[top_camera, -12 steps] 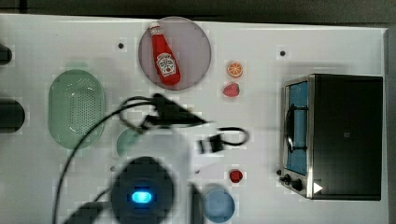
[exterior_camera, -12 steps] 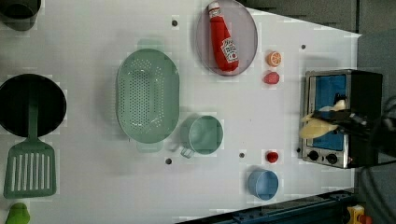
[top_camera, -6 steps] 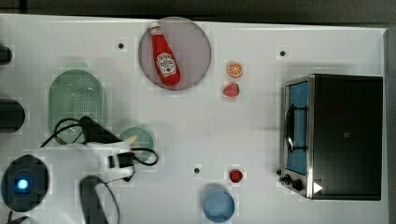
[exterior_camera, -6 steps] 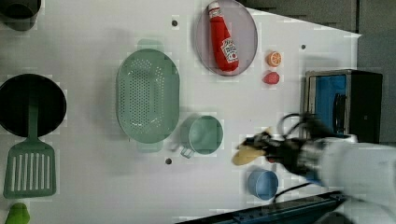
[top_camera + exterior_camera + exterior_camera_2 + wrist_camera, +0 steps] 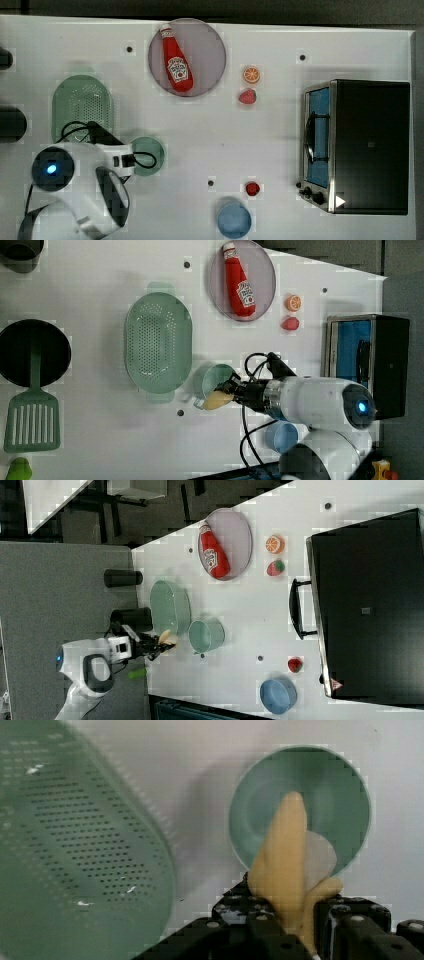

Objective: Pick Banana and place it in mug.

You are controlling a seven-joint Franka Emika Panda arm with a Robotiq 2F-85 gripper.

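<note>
Wrist view: the gripper [image 5: 292, 920] is seen at lower centre, closed narrowly on the banana [image 5: 282, 865] at its base, the tip projecting over the mug [image 5: 345, 785] in the upper right. A light, stiff, smooth toy is judged likely; the thick end suits gripping. The colander [image 5: 75, 845] at left crowds the mug's side.

Top view straight overhead, left and right views high and oblique (sharing the mug [image 5: 216, 380]), wrist view close.
</note>
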